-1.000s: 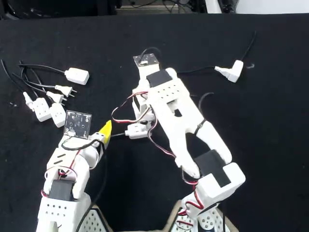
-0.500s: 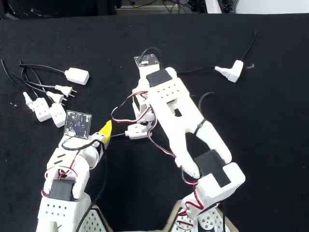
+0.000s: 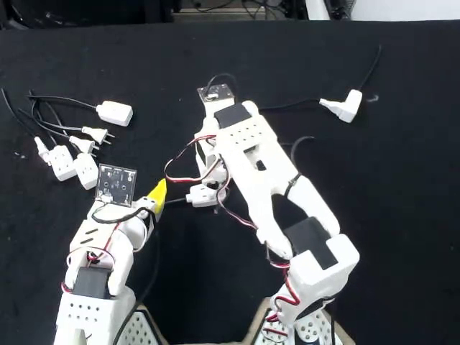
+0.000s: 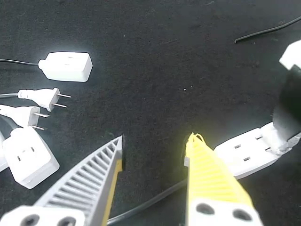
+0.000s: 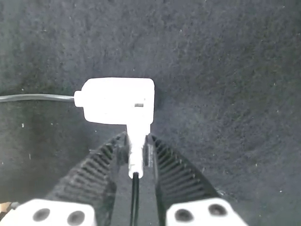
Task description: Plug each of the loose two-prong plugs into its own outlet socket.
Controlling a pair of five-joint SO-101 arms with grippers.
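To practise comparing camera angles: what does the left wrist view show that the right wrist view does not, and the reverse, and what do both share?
The left wrist view adds the open left pincer, a two-prong plug, a second plug beside it, a corded socket block and a cube socket. The right wrist view adds the right pincer shut on a slim white plug with a black cord. Both share the black table cover and the slotted white socket that the slim plug touches.
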